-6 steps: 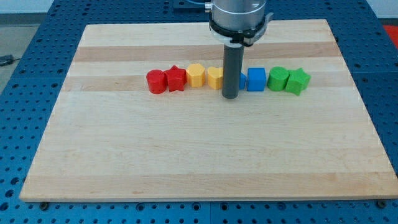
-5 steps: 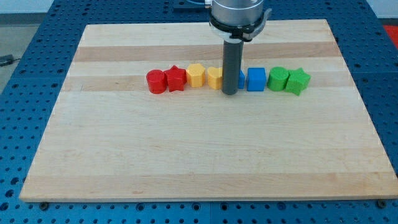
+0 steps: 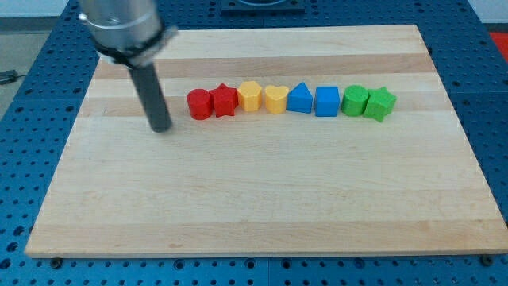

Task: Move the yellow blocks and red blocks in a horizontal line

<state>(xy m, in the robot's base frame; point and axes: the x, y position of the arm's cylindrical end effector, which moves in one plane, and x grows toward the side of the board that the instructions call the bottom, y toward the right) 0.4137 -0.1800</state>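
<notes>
Looking at the bench, all eight blocks sit in one neat horizontal row across the upper middle. From the view's left: red cylinder, red star, yellow hexagon-ish block, yellow heart, then a blue triangle, blue cube, green roundish block and green star. Neighbours are touching or just about touching all the way along, so the reds and yellows make up the left half of the line, reds first, yellows right beside them.

My tip is down on the wood off the view's left end of the row, near the red cylinder but not touching it, with a clear strip of bare board between them, and it sits a touch lower in the view than the blocks. No gripper on this rig, just the straight dark rod, so nothing is pinched or held.
</notes>
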